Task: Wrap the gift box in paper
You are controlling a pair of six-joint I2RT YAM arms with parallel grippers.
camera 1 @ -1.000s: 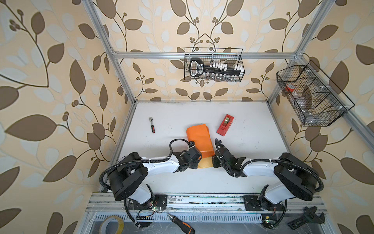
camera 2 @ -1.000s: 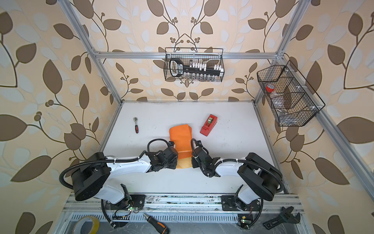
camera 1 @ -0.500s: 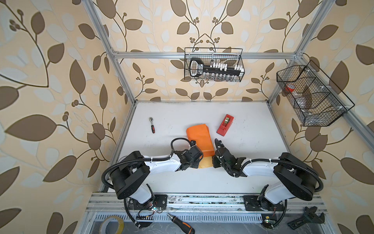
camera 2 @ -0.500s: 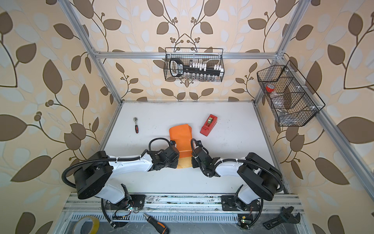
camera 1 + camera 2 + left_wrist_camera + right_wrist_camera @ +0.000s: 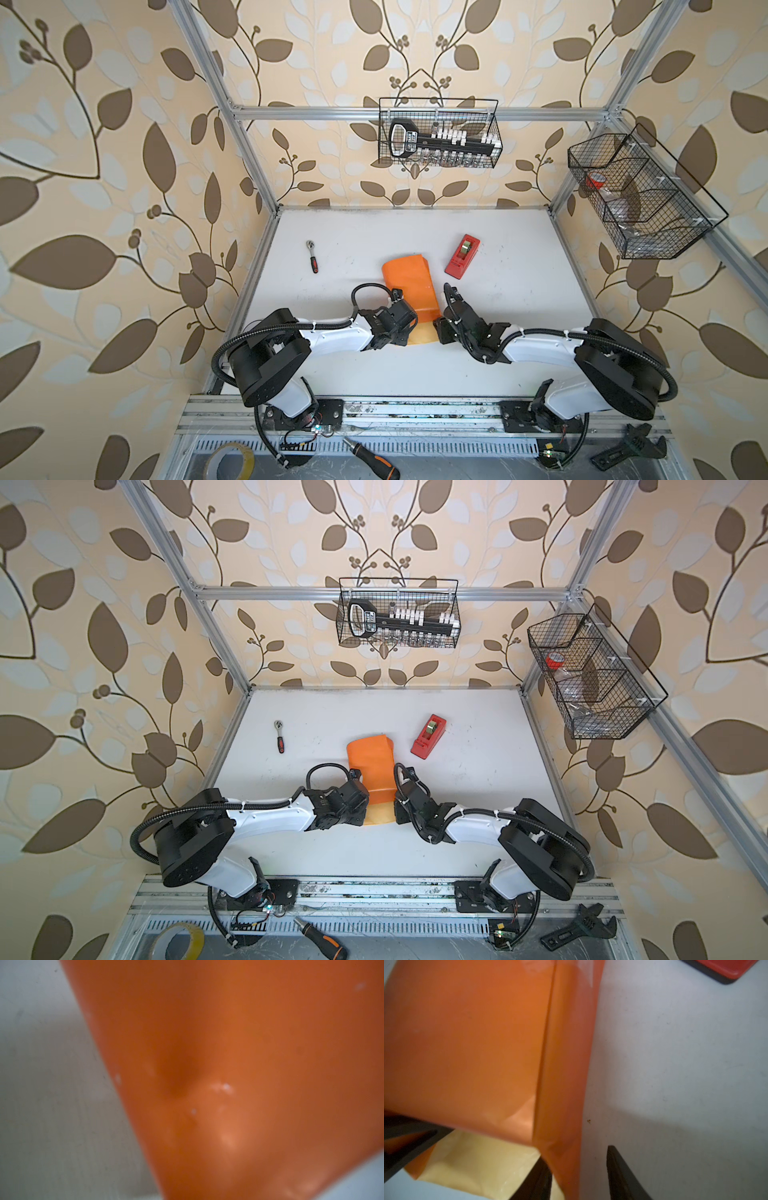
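Left claw pinches the paper at its near left corner; right claw, spread, straddles the right fold. Paper runs lengthwise away between both arms; box unseen, likely underneath.

- robot test cell, lab or workshop; aluminium-profile frame around white table
- leaf wallpaper as backdrop panels; wire baskets hung on the frame
- screwdriver, wrench by the base rail

Tape dispenser just right of paper, ratchet well left
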